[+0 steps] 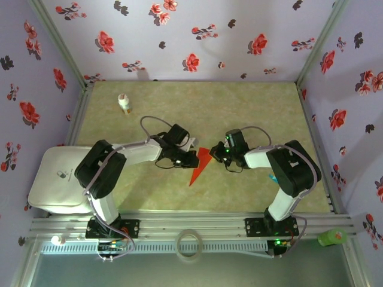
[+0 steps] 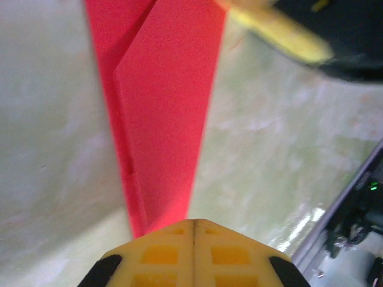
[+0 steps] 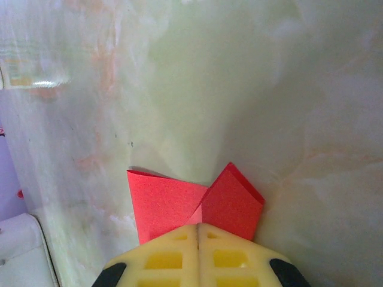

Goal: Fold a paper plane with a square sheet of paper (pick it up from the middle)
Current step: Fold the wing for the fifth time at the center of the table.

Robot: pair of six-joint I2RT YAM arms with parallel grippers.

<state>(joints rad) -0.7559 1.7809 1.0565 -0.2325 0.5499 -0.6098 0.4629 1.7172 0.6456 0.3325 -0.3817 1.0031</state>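
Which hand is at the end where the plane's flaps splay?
The right hand: two flaps of the paper plane spread just beyond it. The left hand is just above a long flat tapering panel.

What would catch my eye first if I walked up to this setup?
First, the bright red folded paper, a slim pointed shape in the middle of the table, pinched by the right gripper, with the left gripper just above it. Next come the lilac walls dotted with red flowers, and a small white bottle standing alone at the table's far left.
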